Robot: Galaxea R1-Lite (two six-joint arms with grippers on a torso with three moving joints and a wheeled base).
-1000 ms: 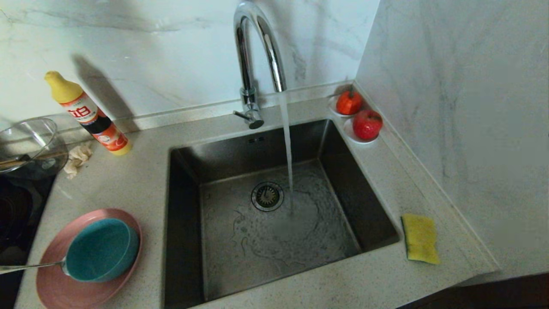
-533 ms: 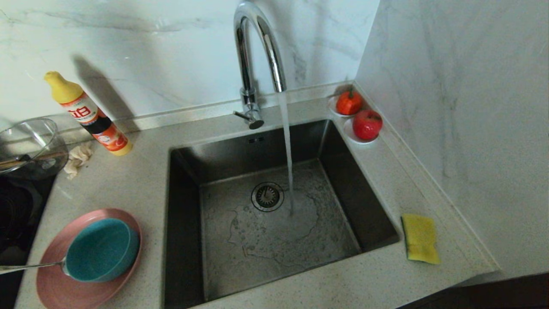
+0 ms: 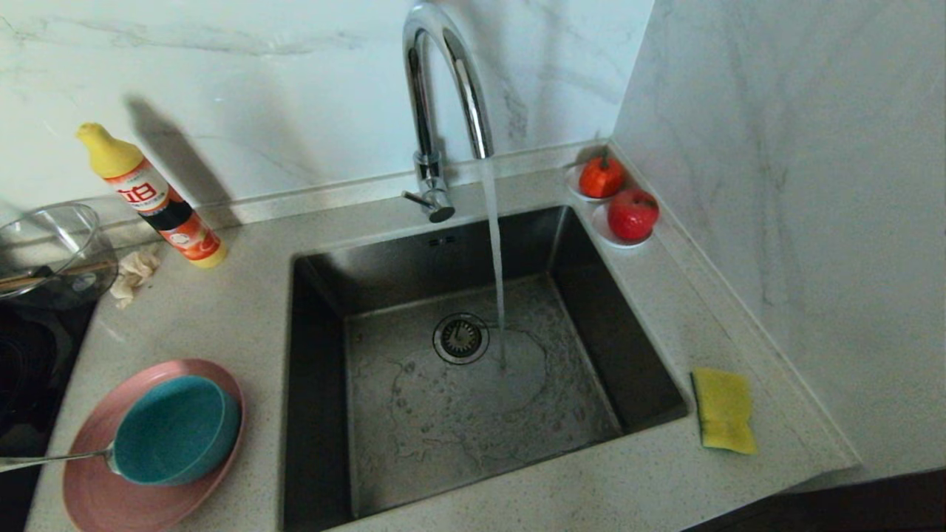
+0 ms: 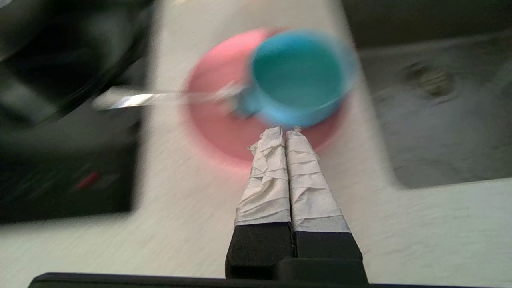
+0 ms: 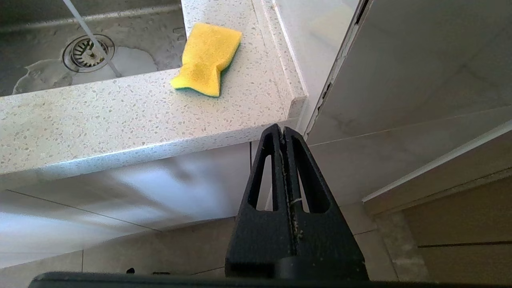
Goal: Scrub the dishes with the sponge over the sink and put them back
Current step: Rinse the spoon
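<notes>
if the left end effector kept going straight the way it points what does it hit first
Probably the pink plate: the shut left end effector aims at its near part, with the teal bowl on the plate just beyond. Depth is unclear, so the bowl's wall could come first.

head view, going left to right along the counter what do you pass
glass bowl → plate with the teal bowl on it → detergent bottle → sink → tap → apple → sponge
</notes>
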